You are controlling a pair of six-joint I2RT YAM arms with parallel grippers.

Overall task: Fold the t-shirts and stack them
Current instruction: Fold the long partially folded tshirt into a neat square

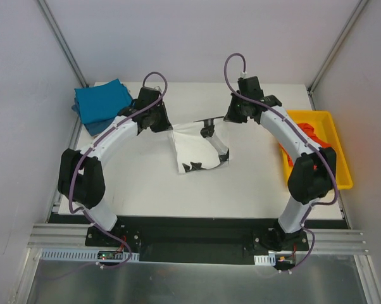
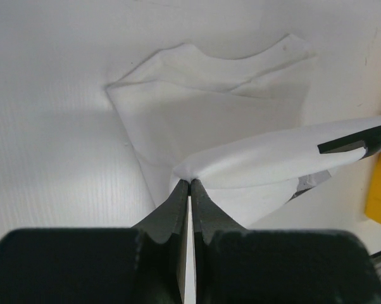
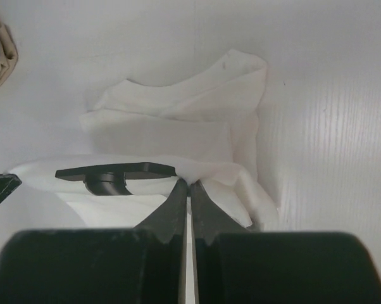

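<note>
A white t-shirt with black print (image 1: 200, 149) lies partly lifted at the table's middle. My left gripper (image 1: 160, 123) is shut on its far left edge, and the cloth bunches at the fingertips in the left wrist view (image 2: 190, 182). My right gripper (image 1: 231, 115) is shut on its far right edge (image 3: 189, 183). The held edge stretches between both grippers above the table, and the rest hangs down onto it (image 2: 203, 114). Folded teal-blue t-shirts (image 1: 102, 104) are stacked at the back left. An orange-red t-shirt (image 1: 307, 136) lies in the tray.
A yellow plastic tray (image 1: 339, 158) stands at the right edge of the table, partly under my right arm. Grey walls close in on the left, the right and the back. A tan cloth edge (image 3: 4, 60) shows at the right wrist view's left border.
</note>
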